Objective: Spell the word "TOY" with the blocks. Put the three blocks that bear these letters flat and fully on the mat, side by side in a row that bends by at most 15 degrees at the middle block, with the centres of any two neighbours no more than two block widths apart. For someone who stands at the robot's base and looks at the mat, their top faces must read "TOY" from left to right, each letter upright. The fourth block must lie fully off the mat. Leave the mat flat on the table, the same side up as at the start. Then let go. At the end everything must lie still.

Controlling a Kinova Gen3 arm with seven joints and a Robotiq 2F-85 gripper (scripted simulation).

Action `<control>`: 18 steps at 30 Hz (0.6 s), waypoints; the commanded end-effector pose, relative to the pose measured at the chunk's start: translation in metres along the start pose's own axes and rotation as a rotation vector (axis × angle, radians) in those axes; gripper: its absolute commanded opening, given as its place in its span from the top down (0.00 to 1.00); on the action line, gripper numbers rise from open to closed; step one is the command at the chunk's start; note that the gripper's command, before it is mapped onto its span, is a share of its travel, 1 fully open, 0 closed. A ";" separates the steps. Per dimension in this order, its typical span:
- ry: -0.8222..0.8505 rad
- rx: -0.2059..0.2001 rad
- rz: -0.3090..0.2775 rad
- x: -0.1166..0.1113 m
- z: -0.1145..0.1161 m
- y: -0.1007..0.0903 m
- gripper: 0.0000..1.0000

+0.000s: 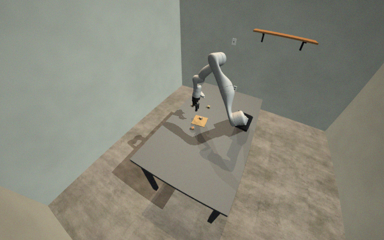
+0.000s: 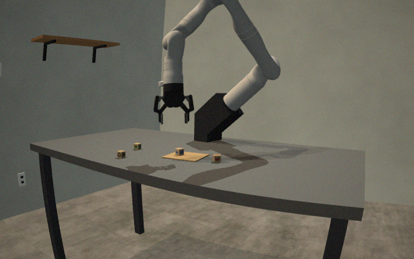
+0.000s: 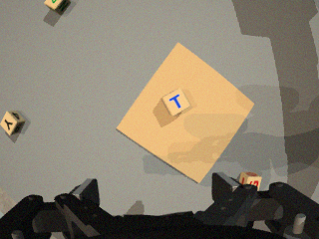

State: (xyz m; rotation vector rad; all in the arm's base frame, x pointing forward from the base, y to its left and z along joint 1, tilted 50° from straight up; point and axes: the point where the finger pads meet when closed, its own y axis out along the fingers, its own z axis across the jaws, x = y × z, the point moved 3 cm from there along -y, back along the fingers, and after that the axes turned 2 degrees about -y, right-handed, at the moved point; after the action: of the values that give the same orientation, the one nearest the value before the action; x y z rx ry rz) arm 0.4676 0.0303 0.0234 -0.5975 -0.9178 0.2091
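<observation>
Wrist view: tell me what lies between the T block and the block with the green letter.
Only the mat's tan surface, then bare grey table. No other block sits between the T block and the green-lettered block in the wrist view.

T block (image 3: 175,102) on mat (image 3: 213,94), three blocks off
</observation>
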 end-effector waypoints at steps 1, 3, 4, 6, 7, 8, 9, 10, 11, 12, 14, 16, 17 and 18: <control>-0.026 -0.025 0.034 0.023 0.022 -0.016 0.00; 0.018 -0.022 0.040 0.043 0.054 -0.014 0.00; 0.040 -0.022 0.045 0.051 0.069 -0.013 0.00; 0.080 -0.022 0.058 0.061 0.096 -0.011 0.00; 0.080 -0.022 0.058 0.061 0.096 -0.011 0.00; 0.080 -0.022 0.058 0.061 0.096 -0.011 0.00; 0.097 -0.022 0.064 0.065 0.108 -0.010 0.00; 0.112 -0.023 0.070 0.067 0.118 -0.008 0.00; 0.126 -0.024 0.076 0.069 0.127 -0.007 0.00; 0.136 -0.025 0.081 0.070 0.134 -0.007 0.00; 0.151 -0.027 0.088 0.072 0.143 -0.005 0.00; 0.157 -0.028 0.090 0.072 0.147 -0.005 0.00; 0.158 -0.028 0.091 0.072 0.147 -0.005 0.00; 0.158 -0.028 0.091 0.072 0.147 -0.005 0.00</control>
State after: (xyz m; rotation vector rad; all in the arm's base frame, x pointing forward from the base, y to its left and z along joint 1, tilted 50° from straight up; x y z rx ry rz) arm 0.3936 0.1168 0.1399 -0.6551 -0.7342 0.2248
